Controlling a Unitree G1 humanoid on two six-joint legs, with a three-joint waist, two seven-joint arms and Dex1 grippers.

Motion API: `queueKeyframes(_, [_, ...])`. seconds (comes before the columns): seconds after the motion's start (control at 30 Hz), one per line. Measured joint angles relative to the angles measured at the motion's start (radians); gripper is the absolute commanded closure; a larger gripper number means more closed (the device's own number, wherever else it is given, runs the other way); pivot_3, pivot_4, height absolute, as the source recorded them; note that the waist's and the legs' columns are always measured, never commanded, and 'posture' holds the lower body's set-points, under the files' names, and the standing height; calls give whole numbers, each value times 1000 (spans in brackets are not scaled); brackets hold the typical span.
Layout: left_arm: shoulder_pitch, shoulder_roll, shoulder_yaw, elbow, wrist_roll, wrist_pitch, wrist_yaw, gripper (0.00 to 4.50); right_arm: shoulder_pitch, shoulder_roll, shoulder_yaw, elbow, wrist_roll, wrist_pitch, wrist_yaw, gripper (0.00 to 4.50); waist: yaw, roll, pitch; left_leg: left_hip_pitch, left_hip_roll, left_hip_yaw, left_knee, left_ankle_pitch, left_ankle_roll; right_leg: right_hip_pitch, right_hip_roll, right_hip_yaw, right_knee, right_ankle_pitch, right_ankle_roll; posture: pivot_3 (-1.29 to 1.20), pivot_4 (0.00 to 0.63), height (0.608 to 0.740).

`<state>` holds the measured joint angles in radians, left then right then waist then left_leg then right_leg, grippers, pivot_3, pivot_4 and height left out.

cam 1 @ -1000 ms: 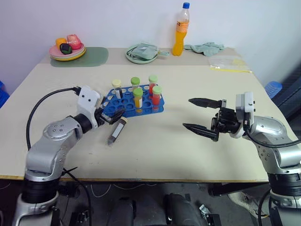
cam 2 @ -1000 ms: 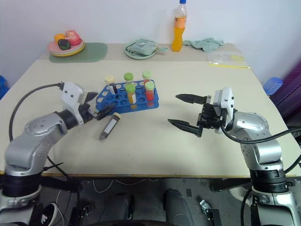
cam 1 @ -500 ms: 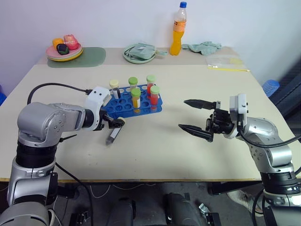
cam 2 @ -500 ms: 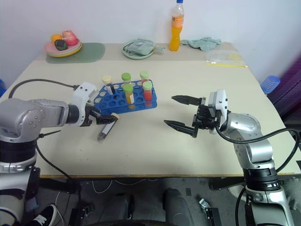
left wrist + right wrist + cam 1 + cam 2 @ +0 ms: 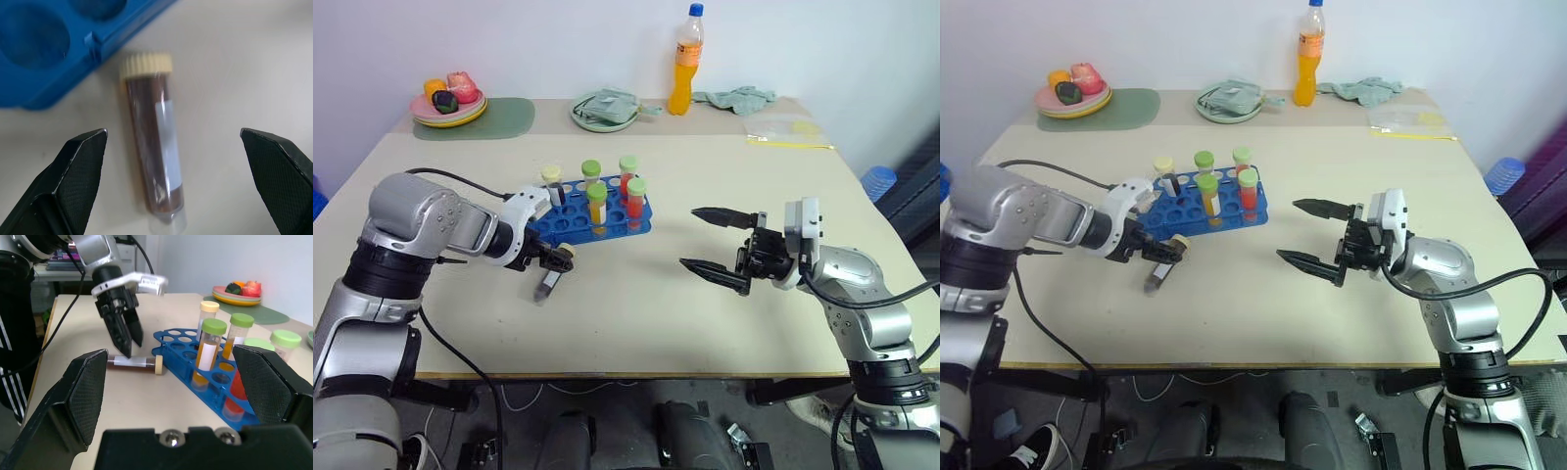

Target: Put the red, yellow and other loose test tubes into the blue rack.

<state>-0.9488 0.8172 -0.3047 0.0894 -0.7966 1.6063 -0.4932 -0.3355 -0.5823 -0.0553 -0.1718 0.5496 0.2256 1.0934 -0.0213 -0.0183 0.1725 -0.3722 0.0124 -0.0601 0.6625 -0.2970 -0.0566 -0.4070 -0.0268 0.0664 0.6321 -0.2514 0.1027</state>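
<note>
- Hovering over the table: left gripper, pitched steeply down, fingers spread wide, nothing between them gripped.
- Directly under it lies the loose dark tube with a cream cap, flat on the table. In the left wrist view it sits between the two black fingertips, closer to one of them, touching neither as far as I can tell.
- Cap end of that tube points toward the blue rack; cap is just beside the rack's near corner, a small gap showing between them.
- Blue rack is just beyond the left gripper, on the far side of the fingertips. Standing upright in it: two yellow-orange tubes with green caps, two red tubes with green caps, and one dark tube with a cream cap nearest the left arm.
- Right gripper is held above the table, pointing sideways toward the rack, fingers wide apart, empty. Rack and loose tube are well apart from it, out past its fingertips.
- In the right wrist view the left gripper shows pointing down at the lying tube, one fingertip right at its side; contact unclear.
- Far edge of the table, well away from both grippers: orange drink bottle, green plate, plate of fruit on a green mat, a crumpled cloth.
</note>
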Motion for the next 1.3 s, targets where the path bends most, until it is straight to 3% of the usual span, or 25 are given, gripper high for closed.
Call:
queueKeyframes(0.5, [-185, -73, -264, 270, 173, -64, -227, 18, 5, 14, 12, -3, -9, -8, -18, 0, 1, 0, 0, -1, -1, 0, 0, 0, 0, 0, 0, 0, 0, 0, 0, 0, 150, 740])
queueKeyframes(0.93, [-167, -106, -303, 263, 278, -101, -322, 18, 8, 14, 12, -21, -9, -8, -28, 0, 1, 0, 0, -1, 0, 0, 0, 0, 0, 0, 0, 0, 0, 0, 0, 0, 150, 740])
queueKeyframes(1.03, [-144, -100, -287, 229, 292, -99, -318, 835, 8, 14, 12, -21, -9, -8, -28, 0, 1, 0, 0, 0, 0, 0, 0, 0, 0, 0, 0, 0, 0, 0, 0, 0, 150, 740])
queueKeyframes(1.17, [-108, -96, -256, 197, 297, -80, -307, 2815, 12, 13, 12, -22, -8, -7, -29, 0, 1, 0, 0, -1, 0, 0, 0, 0, 0, 0, 0, 0, 0, 0, 0, 0, 150, 740])
queueKeyframes(1.3, [-94, -86, -249, 162, 290, -39, -310, 2815, 13, 13, 12, -23, -8, -6, -28, 0, 1, 0, 0, -1, 0, 0, 0, 0, 0, 0, 0, 0, 0, 0, 0, 0, 150, 740])
